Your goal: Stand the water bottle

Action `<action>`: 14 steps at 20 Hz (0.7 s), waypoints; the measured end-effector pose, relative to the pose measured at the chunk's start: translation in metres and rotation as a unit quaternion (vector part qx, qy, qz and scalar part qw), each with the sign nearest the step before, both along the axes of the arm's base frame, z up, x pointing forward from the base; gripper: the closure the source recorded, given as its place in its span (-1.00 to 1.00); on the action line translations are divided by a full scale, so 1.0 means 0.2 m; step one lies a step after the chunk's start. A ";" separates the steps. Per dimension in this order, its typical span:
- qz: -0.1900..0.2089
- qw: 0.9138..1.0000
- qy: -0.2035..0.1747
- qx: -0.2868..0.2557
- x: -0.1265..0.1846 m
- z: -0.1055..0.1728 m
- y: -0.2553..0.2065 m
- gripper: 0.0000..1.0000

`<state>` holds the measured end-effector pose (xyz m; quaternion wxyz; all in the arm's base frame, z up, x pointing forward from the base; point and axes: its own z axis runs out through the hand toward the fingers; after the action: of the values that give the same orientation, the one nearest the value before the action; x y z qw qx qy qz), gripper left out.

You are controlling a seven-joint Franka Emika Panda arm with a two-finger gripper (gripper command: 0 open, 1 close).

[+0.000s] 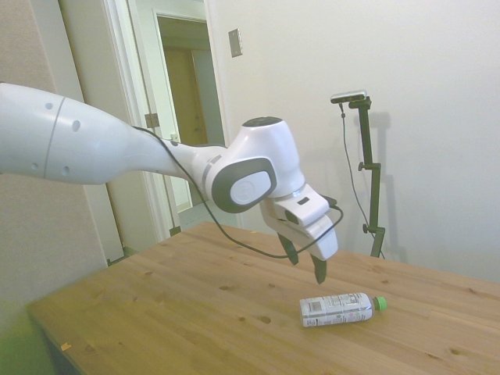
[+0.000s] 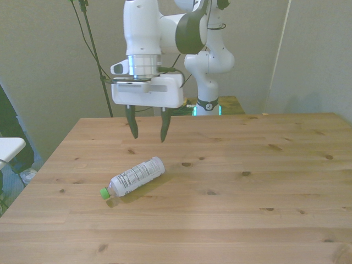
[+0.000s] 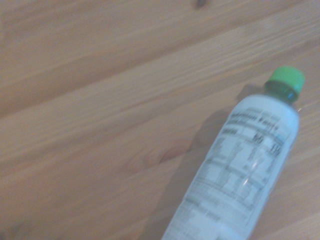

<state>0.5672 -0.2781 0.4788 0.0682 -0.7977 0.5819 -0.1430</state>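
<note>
The wooden surface (image 2: 264, 181) carried a single water bottle (image 2: 136, 176), which lay on its side toward the front view's left with its green cap (image 2: 103, 193) pointing at the near edge. The one gripper (image 2: 148, 132) hung above and just behind it, fingers spread apart and holding nothing. The bottle looked light, smooth, round and prone to roll, its thin plastic likely to give under pressure, so the labelled mid-body seemed the safest place to grasp.
</note>
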 end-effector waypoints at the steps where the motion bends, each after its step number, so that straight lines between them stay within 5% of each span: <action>1: -0.014 1.000 -0.007 0.002 0.03 0.00 -0.07 -1.00; 14: -0.121 0.992 -0.038 -0.007 0.42 -0.25 -0.42 -1.00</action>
<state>0.6517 -0.3611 0.4281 0.0669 -0.7160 0.6699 -0.1848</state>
